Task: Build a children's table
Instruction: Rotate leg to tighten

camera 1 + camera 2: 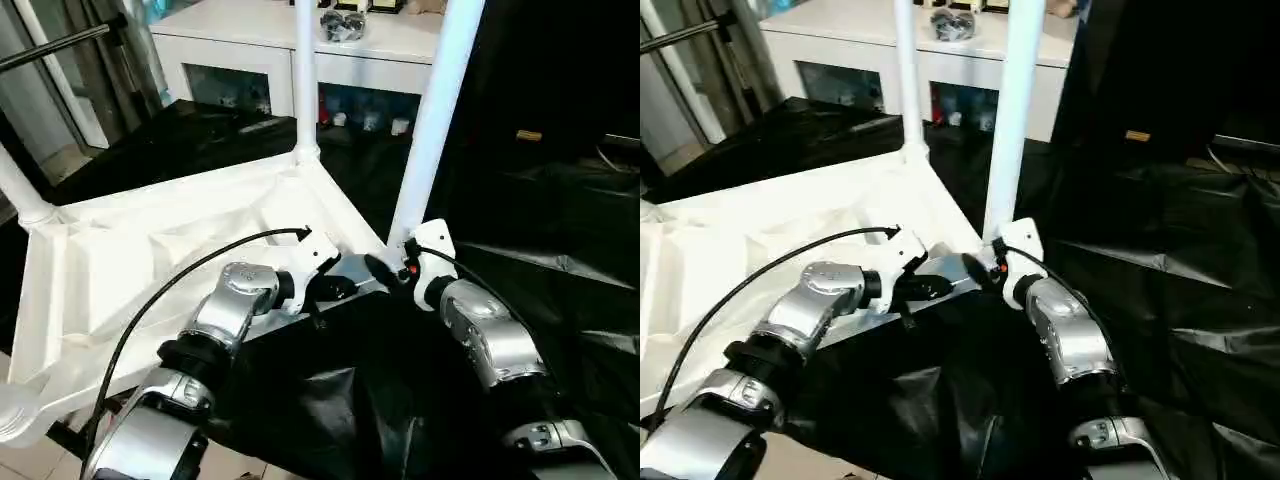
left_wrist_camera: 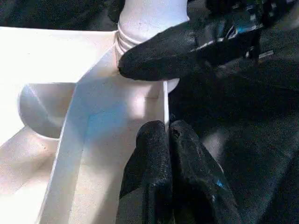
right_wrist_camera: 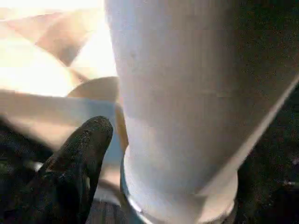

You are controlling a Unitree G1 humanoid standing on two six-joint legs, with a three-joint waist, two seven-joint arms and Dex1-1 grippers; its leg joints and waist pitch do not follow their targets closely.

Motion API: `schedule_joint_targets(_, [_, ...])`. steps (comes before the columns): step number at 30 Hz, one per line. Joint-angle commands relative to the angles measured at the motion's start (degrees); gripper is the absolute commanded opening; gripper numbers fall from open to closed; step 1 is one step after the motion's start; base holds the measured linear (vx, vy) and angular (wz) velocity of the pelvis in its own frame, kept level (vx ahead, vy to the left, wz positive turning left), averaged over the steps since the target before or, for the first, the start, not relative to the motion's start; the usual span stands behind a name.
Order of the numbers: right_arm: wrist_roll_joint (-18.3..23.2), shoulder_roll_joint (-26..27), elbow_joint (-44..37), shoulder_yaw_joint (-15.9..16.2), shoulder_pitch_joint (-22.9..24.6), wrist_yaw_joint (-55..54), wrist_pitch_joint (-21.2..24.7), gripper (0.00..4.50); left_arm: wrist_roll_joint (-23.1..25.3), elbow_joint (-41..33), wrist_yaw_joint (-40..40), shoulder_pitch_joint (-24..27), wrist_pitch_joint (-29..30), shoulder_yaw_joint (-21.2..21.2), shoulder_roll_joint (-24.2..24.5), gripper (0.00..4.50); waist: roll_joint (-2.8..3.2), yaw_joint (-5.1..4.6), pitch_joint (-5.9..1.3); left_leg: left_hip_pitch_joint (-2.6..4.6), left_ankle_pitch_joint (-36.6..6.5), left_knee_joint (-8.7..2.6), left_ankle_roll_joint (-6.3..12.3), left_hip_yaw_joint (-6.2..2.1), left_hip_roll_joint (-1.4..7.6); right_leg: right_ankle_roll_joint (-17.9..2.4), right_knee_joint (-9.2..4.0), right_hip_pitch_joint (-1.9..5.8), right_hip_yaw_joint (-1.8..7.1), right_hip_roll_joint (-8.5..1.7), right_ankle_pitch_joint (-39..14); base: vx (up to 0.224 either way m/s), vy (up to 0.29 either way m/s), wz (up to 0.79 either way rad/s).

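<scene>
The children's table lies upside down on the black drape, its white top (image 1: 150,260) showing its ribbed underside. Three white legs stand up from corner sockets: one far (image 1: 305,80), one near right (image 1: 435,120), one left (image 1: 20,190). My left gripper (image 2: 168,135) is shut, its fingertips pinched on the thin rim of the top beside the near right socket. My right gripper (image 1: 392,262) stands open around the base of the near right leg (image 3: 187,93). One finger (image 3: 84,154) sits just beside the leg, and the other finger (image 2: 187,46) lies across the leg's collar.
A white cabinet (image 1: 380,50) with glass doors stands behind the work table. Black drape (image 1: 560,230) covers the table to the right and in front. A metal rod (image 1: 60,45) crosses the upper left. The top's near left corner (image 1: 15,420) hangs past the table edge.
</scene>
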Motion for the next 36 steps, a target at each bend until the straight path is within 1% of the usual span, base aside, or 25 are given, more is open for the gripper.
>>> schedule_joint_targets(1, [2.8, -0.2, -2.4, 6.7, 1.8, 10.0, 1.3, 3.8, -2.2, -3.9, -6.1, 0.7, -1.8, -2.7, -0.3, 0.0, -0.25, 0.02, -3.11, 0.06, -7.6, -3.77, 2.74, -1.05, 2.63, -11.9, -4.11, 2.86, 3.12, -5.26, -3.5, 0.0, 0.0, 0.0])
schedule_joint_targets(2, [2.8, -0.3, -2.5, 6.7, 1.8, 10.3, 1.3, 3.8, -2.3, -3.9, -6.3, 0.7, -1.7, -2.7, -0.2, 0.0, -0.24, 0.1, -3.1, -0.05, -6.4, -3.54, 3.68, -0.92, 2.65, -12.6, -3.79, 2.85, 3.12, -5.1, -0.4, 0.0, 0.0, 0.0])
schedule_joint_targets(3, [3.6, -2.3, -4.4, 7.4, 2.5, 14.3, 1.2, 3.8, -2.5, -4.7, -8.6, 1.2, -2.0, -3.1, 0.9, 0.0, -0.15, 0.19, -3.12, -0.01, -6.2, -3.51, 4.21, -0.89, 2.71, -13.2, -3.69, 2.85, 3.03, -5.15, 0.8, 0.0, 0.0, 0.0])
schedule_joint_targets(5, [4.7, -5.1, -6.5, 8.2, 3.3, 18.9, 1.8, 3.8, -2.4, -4.5, -10.0, 1.2, -2.9, -3.1, 2.0, 0.0, -0.2, 0.36, -3.16, -0.06, -5.7, -3.37, 4.77, -0.83, 2.7, -13.6, -3.55, 2.97, 2.91, -5.02, 1.8, 0.0, 0.0, 0.0])
schedule_joint_targets(7, [5.6, -7.4, -8.2, 8.6, 3.9, 22.8, 2.6, 3.8, -2.4, -4.2, -10.9, 1.0, -3.4, -3.0, 2.9, 0.0, -0.13, 0.56, -3.15, 0.06, -6.1, -3.29, 5.23, -0.77, 2.81, -13.9, -3.57, 2.87, 2.86, -5.05, 1.3, 0.0, 0.0, 0.0])
schedule_joint_targets(8, [6.2, -8.3, -9.0, 8.7, 4.2, 24.6, 3.1, 3.57, -2.3, -4.1, -11.3, 1.0, -3.6, -2.9, 3.4, 0.0, -0.26, 0.65, -3.12, 0.16, -6.6, -3.29, 5.26, -0.63, 2.93, -14.1, -3.63, 2.65, 2.9, -5.02, 0.6, 0.0, 0.0, 0.0])
schedule_joint_targets(9, [6.5, -8.8, -9.4, 8.7, 4.4, 25.6, 3.6, 3.49, -2.3, -4.0, -11.5, 1.0, -3.7, -2.8, 3.6, 0.0, -0.2, 0.7, -3.07, 0.13, -6.9, -3.34, 5.15, -0.69, 2.95, -14.2, -3.66, 2.65, 2.9, -5.12, 0.0, 0.0, 0.0, 0.0])
schedule_joint_targets(11, [7.0, -9.4, -10.0, 8.7, 4.6, 27.1, 4.4, 3.49, -2.3, -4.1, -12.3, 1.0, -3.7, -2.8, 4.1, 0.0, -0.23, 0.74, -2.93, 0.08, -8.0, -3.47, 4.43, -0.76, 2.95, -13.9, -3.9, 2.66, 2.85, -5.18, -3.1, 0.0, 0.0, 0.0])
schedule_joint_targets(12, [7.1, -9.6, -10.2, 8.7, 4.7, 27.4, 4.5, 3.4, -2.4, -4.3, -12.6, 1.1, -3.7, -2.8, 4.4, 0.0, -0.38, 0.75, -2.91, 0.16, -8.4, -3.46, 4.15, -0.72, 2.94, -13.8, -4.04, 2.6, 2.9, -5.23, -4.3, 0.0, 0.0, 0.0])
schedule_joint_targets(13, [7.1, -9.7, -10.4, 8.7, 4.8, 27.6, 4.6, 3.16, -2.4, -4.4, -12.8, 1.2, -3.6, -2.8, 4.6, 0.0, -0.3, 0.79, -2.88, 0.14, -8.4, -3.5, 4.04, -0.75, 2.97, -13.7, -4.06, 2.59, 2.92, -5.3, -4.8, 0.0, 0.0, 0.0])
schedule_joint_targets(14, [7.1, -9.7, -10.4, 8.7, 4.8, 27.6, 4.7, 3.12, -2.5, -4.6, -13.1, 1.3, -3.6, -2.8, 4.8, 0.0, -0.29, 0.76, -2.88, 0.1, -8.3, -3.56, 3.75, -0.82, 3.0, -13.5, -4.06, 2.58, 2.91, -5.27, -5.4, 0.0, 0.0, 0.0])
schedule_joint_targets(17, [7.2, -9.4, -10.3, 8.6, 4.8, 26.8, 4.8, 3.11, -2.4, -4.5, -12.9, 1.3, -3.6, -2.7, 4.9, 0.0, -0.3, 0.73, -2.98, 0.09, -7.6, -3.49, 3.55, -0.81, 2.91, -13.5, -3.97, 2.58, 2.93, -5.27, -4.7, 0.0, 0.0, 0.0])
schedule_joint_targets(19, [7.1, -9.0, -10.2, 8.4, 4.9, 26.3, 4.8, 2.81, -2.4, -4.4, -12.6, 1.3, -3.5, -2.6, 4.8, 0.0, -0.34, 0.74, -3.01, 0.0, -7.0, -3.43, 3.71, -0.81, 2.87, -13.6, -3.87, 2.65, 2.91, -5.28, -3.7, 0.0, 0.0, 0.0])
schedule_joint_targets(20, [6.9, -8.8, -10.1, 8.3, 4.9, 25.9, 4.7, 2.77, -2.3, -4.4, -12.4, 1.4, -3.4, -2.6, 4.7, 0.0, -0.35, 0.74, -3.04, 0.0, -6.7, -3.38, 3.84, -0.8, 2.85, -13.6, -3.82, 2.65, 2.89, -5.24, -3.2, 0.0, 0.0, 0.0])
schedule_joint_targets(23, [3.8, -5.3, -5.1, 5.9, 3.2, 16.3, 3.8, 2.68, -2.0, -3.6, -8.7, 0.9, -1.8, -1.8, 3.1, 0.0, -0.3, 0.44, -2.94, 0.1, -7.4, -3.52, 3.24, -0.83, 2.84, -13.6, -3.93, 2.41, 2.89, -5.28, -4.7, 0.0, 0.0, 0.0])
schedule_joint_targets(24, [2.2, -3.1, -1.3, 4.1, 1.8, 9.4, 3.5, 2.67, -1.6, -2.8, -5.8, 0.4, -0.6, -1.2, 2.0, 0.0, -0.24, -0.01, -2.78, 0.12, -8.1, -3.7, 2.19, -0.86, 2.72, -13.8, -4.06, 2.19, 2.88, -5.29, -6.5, 0.0, 0.0, 0.0])
schedule_joint_targets(25, [1.8, -1.4, 1.4, 2.5, 0.8, 4.7, 3.9, 2.67, -0.9, -1.7, -2.7, -0.2, 0.4, -0.8, 0.9, 0.0, -0.3, -0.23, -2.71, 0.07, -8.9, -3.82, 1.58, -0.96, 2.61, -13.6, -4.23, 2.3, 2.82, -5.38, -8.3, 0.0, 0.0, 0.0])
schedule_joint_targets(26, [1.8, -1.0, 2.1, 2.1, 0.6, 3.6, 4.1, 2.67, -0.8, -1.4, -1.8, -0.4, 0.6, -0.7, 0.5, 0.0, -0.37, -0.47, -2.62, 0.22, -10.3, -3.93, 0.83, -1.06, 2.49, -12.7, -4.65, 2.43, 2.79, -5.38, -11.9, 0.0, 0.0, 0.0])
schedule_joint_targets(27, [1.7, 0.3, 3.7, 1.1, -0.1, 0.2, 4.6, 2.67, -0.3, -0.4, 1.2, -1.0, 1.3, -0.3, -0.7, 0.0, -0.3, -0.51, -2.58, 0.58, -11.4, -3.95, 0.56, -1.0, 2.61, -12.1, -4.93, 2.2, 2.97, -5.39, -13.5, 0.0, 0.0, 0.0])
schedule_joint_targets(29, [1.4, 1.8, 5.3, 0.0, -0.7, -3.9, 5.0, 2.66, 0.0, 0.6, 4.4, -1.6, 2.1, 0.2, -2.2, 0.0, -0.29, -0.56, -2.51, 0.48, -11.5, -3.99, 0.46, -0.96, 2.55, -11.7, -5.04, 2.22, 3.09, -5.3, -13.4, 0.0, 0.0, 0.0])
schedule_joint_targets(31, [0.6, 3.9, 7.3, -1.2, -1.5, -10.1, 5.5, 2.65, 0.4, 1.6, 8.1, -2.1, 3.2, 0.7, -4.2, 0.0, -0.31, -0.64, -2.65, 0.41, -10.6, -3.99, 0.51, -0.98, 2.54, -11.6, -4.82, 2.3, 3.12, -5.21, -11.8, 0.0, 0.0, 0.0])
schedule_joint_targets(32, [-0.2, 4.9, 8.4, -1.5, -1.8, -13.4, 5.6, 2.65, 0.4, 2.0, 9.7, -2.3, 3.8, 0.8, -5.5, 0.0, -0.23, -0.65, -2.69, 0.5, -10.0, -3.95, 0.37, -0.93, 2.51, -11.7, -4.72, 2.2, 3.14, -5.18, -10.6, 0.0, 0.0, 0.0])
schedule_joint_targets(33, [-0.7, 5.5, 9.0, -1.4, -2.0, -14.6, 5.4, 2.65, 0.5, 1.9, 10.3, -2.2, 4.1, 0.7, -6.1, 0.0, -0.28, -0.62, -2.58, 0.5, -10.1, -3.98, 0.42, -0.96, 2.44, -11.7, -4.89, 2.22, 3.1, -5.24, -11.0, 0.0, 0.0, 0.0])
schedule_joint_targets(35, [-1.0, 5.7, 9.1, -1.3, -2.0, -14.9, 5.2, 2.65, 0.5, 1.9, 10.5, -2.2, 4.2, 0.6, -6.2, 0.0, -0.24, -0.4, -2.61, 0.46, -10.5, -3.96, 0.71, -0.9, 2.42, -11.1, -5.03, 2.26, 3.16, -5.28, -11.8, 0.0, 0.0, 0.0])
schedule_joint_targets(36, [-1.1, 6.4, 9.7, -1.2, -2.1, -14.2, 3.8, 2.65, 0.5, 1.6, 10.7, -2.1, 4.1, 0.5, -6.8, 0.0, -0.2, -0.32, -2.54, 0.41, -10.9, -4.04, 0.83, -0.92, 2.42, -10.7, -5.13, 2.25, 3.16, -5.25, -12.4, 0.0, 0.0, 0.0])
